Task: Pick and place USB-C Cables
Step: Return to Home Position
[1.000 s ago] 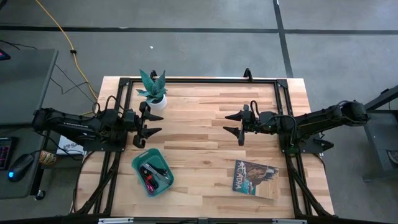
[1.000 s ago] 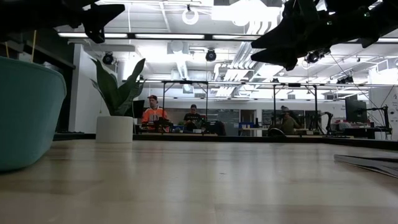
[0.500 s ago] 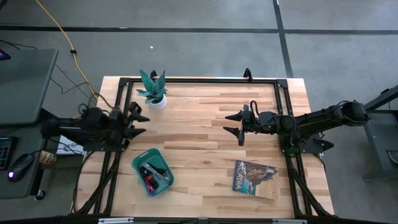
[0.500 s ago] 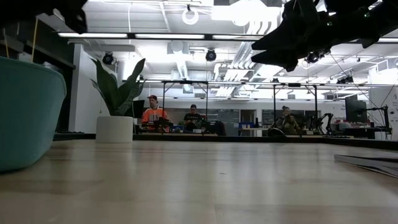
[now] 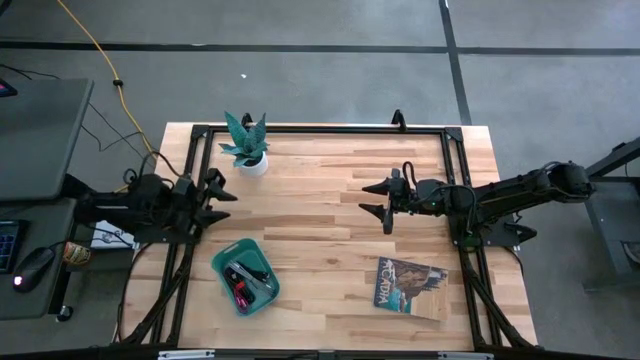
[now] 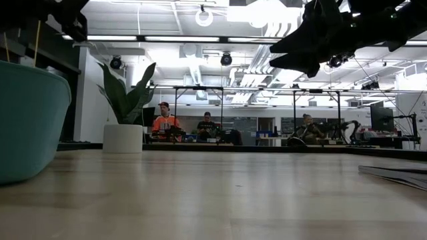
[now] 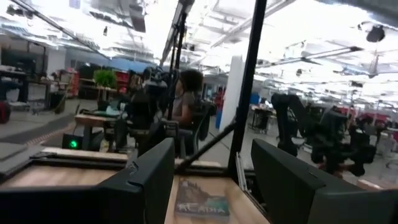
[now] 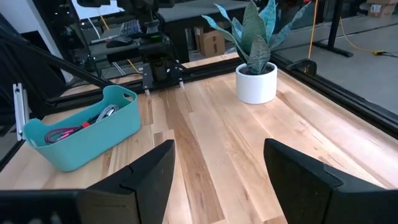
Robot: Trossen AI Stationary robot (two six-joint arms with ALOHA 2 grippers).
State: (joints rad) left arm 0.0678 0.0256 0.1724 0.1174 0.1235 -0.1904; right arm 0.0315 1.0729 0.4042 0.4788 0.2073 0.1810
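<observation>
1. Left gripper (image 5: 222,193) sat drawn in at the table's (image 5: 330,170) left edge, just beside the frame rail. Its fingers were spread wide and carried nothing. The left wrist view showed the same gap between its fingertips (image 7: 211,163).
2. Right gripper (image 5: 367,198) hung over the right half of the table, pointing toward the middle. It was splayed and empty. The right wrist view confirmed the gap (image 8: 217,163).
3. USB-C cables (image 5: 246,281) all lay inside the teal tray (image 5: 265,262), a small tangle of grey, black and reddish strands.
4. From the right wrist, a grey loop (image 8: 106,114) and a maroon-pink loop (image 8: 59,133) showed above the tray wall (image 8: 87,140).
5. The tray stood near the table's front-left, askew to the table edges. It was well apart from both grippers.
6. Potted plant (image 5: 248,148) stood at the back left, near the left gripper.
7. Booklet (image 5: 410,287) lay flat at the front right, with its cover lettering facing up.
8. Yellow cord (image 5: 95,50) ran across the floor beyond the table's back left.
9. In the low view, several seated people (image 6: 163,124) were at benches far behind the table.
</observation>
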